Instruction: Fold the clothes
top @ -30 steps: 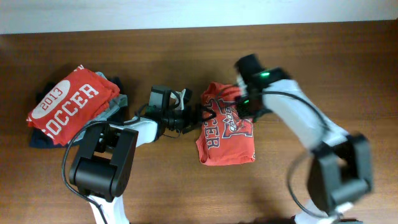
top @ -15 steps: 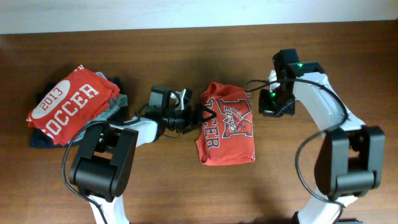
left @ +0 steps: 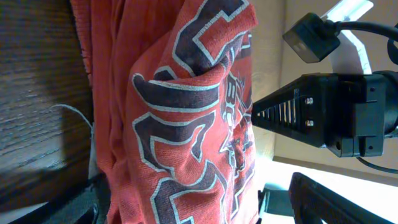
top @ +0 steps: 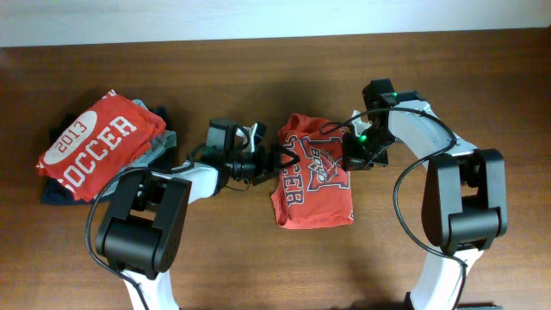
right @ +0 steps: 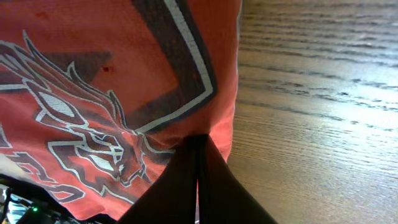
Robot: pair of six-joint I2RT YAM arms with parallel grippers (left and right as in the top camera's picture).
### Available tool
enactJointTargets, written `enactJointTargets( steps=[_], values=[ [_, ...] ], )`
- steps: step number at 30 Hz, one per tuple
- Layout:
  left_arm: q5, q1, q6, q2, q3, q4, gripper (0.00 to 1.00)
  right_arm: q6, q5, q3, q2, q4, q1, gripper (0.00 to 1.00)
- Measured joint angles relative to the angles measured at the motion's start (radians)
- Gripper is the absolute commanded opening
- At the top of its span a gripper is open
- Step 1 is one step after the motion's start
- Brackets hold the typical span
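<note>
My right gripper [right: 199, 143] is clenched, its tips pressed on the orange T-shirt [top: 314, 185] at the two o'clock edge. I cannot tell whether cloth is pinched. My left gripper [top: 277, 160] gapes at the ten o'clock edge, ready to take hold, I judge. The shirt lies partly folded mid-table [top: 482, 86], folding unfinished.

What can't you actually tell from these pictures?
- Right wrist view: whether the shut right gripper pinches the orange shirt or only touches it; its fingers cover the hem.
- Overhead: how many grey and navy garments lie under the red 2013 shirt, which covers them.
- Overhead: whether the left gripper touches the orange shirt; it is too small and dark.
</note>
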Motion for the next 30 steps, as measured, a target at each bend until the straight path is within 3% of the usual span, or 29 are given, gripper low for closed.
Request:
enactJointTargets(
  steps=[3,5,23,28,30],
  values=[
    [0.0,0.0,0.0,0.0,0.0,0.0,0.93,-0.001,-0.002,0.0,0.0,0.007,0.0,0.04],
    [0.0,0.0,0.0,0.0,0.0,0.0,0.99,-0.001,-0.002,-0.001,0.0,0.014,0.0,0.04],
    [-0.017,-0.08,-0.001,0.01,0.023,0.026,0.97,-0.001,0.017,-0.019,0.0,0.027,0.0,0.04],
    [-0.052,-0.087,-0.006,0.02,0.021,0.028,0.56,0.0,0.017,-0.02,0.0,0.026,0.0,0.04],
    [-0.073,-0.089,-0.003,0.031,0.021,0.032,0.47,-0.001,0.018,-0.021,0.0,0.026,0.0,0.04]
  ],
)
